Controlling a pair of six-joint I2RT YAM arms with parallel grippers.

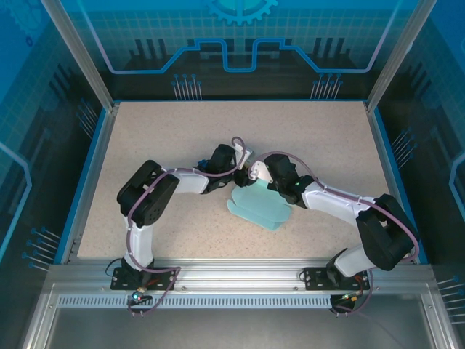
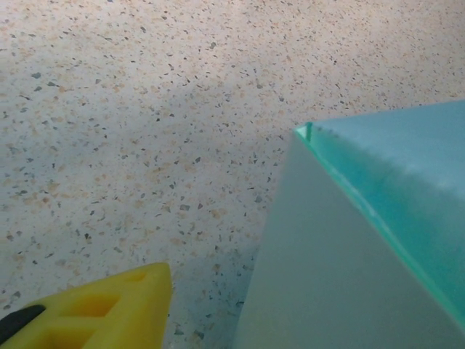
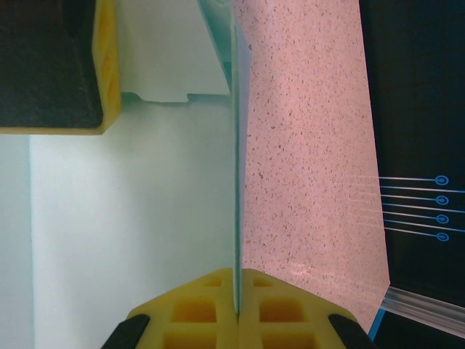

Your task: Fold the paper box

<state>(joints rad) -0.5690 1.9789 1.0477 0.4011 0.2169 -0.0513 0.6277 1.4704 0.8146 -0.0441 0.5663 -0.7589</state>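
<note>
The right claw [image 1: 254, 173] and the left claw [image 1: 237, 161] were close together over the middle of the table [image 1: 167, 131] when we looked from the top, both at the far edge of the paper box [image 1: 260, 207]. The pale blue-green box stood there opened up, with raised walls. From the left wrist we saw one yellow finger [image 2: 102, 309] of the left claw just beside the paper box [image 2: 341, 283], not touching it. That claw was partly open. Two sides of the box met there at a sharp fold. From the right wrist we saw the right claw [image 3: 237, 302] pressed together, pinching a thin edge of the paper box [image 3: 131, 218]. We thought the folding was begun but not finished: walls were raised, and more flaps probably needed folding and tucking.
</note>
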